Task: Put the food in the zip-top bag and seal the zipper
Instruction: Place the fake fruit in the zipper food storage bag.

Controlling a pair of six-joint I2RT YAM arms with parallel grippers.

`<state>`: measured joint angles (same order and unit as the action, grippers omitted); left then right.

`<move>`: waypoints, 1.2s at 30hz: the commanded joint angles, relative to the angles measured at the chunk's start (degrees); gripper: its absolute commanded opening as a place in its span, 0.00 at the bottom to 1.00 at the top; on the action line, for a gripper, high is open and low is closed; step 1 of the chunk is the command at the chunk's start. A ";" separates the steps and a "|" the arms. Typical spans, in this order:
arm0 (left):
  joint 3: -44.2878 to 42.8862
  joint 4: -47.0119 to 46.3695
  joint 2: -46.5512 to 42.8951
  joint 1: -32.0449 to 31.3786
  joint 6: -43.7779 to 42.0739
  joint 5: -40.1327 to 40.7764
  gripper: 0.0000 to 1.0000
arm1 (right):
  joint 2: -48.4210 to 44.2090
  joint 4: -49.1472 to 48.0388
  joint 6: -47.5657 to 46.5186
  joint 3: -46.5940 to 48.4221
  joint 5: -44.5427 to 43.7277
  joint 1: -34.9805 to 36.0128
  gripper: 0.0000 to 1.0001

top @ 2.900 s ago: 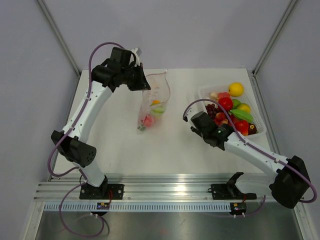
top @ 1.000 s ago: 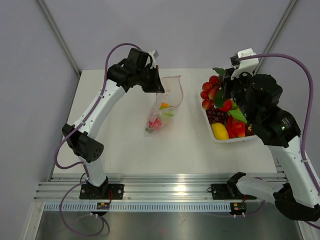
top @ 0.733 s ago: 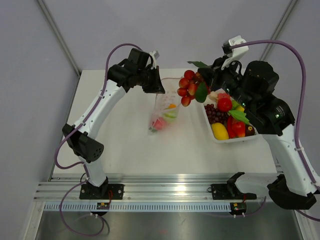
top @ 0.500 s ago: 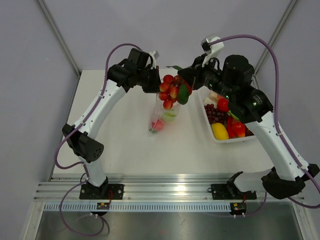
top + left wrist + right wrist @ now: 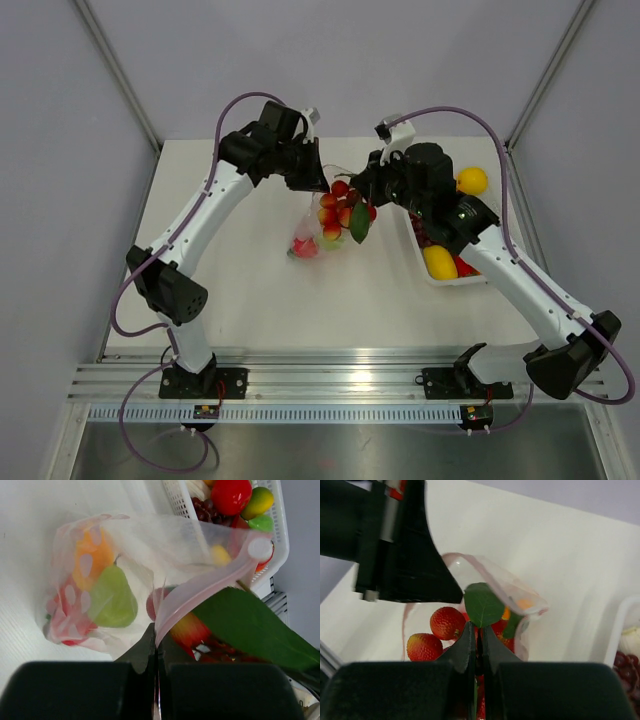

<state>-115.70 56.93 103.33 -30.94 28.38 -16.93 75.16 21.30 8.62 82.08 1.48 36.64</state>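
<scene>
1. The white tray (image 5: 447, 283) on the worktop's right side holds the remaining food.
2. The zip-top bag (image 5: 312, 235), thin and limp, hangs from the left tool (image 5: 320, 186), which is clamped on its zipper (image 5: 200, 592), the firmest hold.
3. The red fruit cluster (image 5: 340, 213), light and dangling, hangs by its stem from the closed right tool (image 5: 365, 190). Half a second ago it was above the bag; now it is at the mouth.

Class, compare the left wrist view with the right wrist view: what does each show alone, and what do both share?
Only the left wrist view: the round red fruit lying in the white tray. Only the right wrist view: the left tool from outside, pinching the zip-top bag by its rim. Both: that bag, its pink zipper and the green leaf by its mouth.
</scene>
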 commanded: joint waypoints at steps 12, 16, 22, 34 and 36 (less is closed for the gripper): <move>6.00 -3.22 -1.90 -5.80 -3.33 -2.58 0.00 | -2.73 -0.47 9.48 -5.89 -19.13 0.27 0.00; 7.68 -3.67 -2.25 -6.15 -3.77 -2.76 0.00 | -3.00 -1.61 10.62 -4.13 -21.51 0.10 0.00; 7.42 -2.96 -2.34 -6.94 -5.17 -1.97 0.00 | -2.21 -3.28 12.38 -2.98 -22.13 -0.43 0.00; 9.35 -2.61 -3.22 -7.82 -7.02 -0.48 0.00 | -0.71 -3.37 15.81 0.09 -16.52 -3.24 0.00; 9.70 -2.52 -3.57 -7.91 -7.29 0.14 0.00 | -0.36 -3.46 17.03 0.09 -15.10 -4.21 0.00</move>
<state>-106.52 55.13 103.15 -38.22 22.70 -17.72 74.67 22.11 22.87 79.29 -15.49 33.82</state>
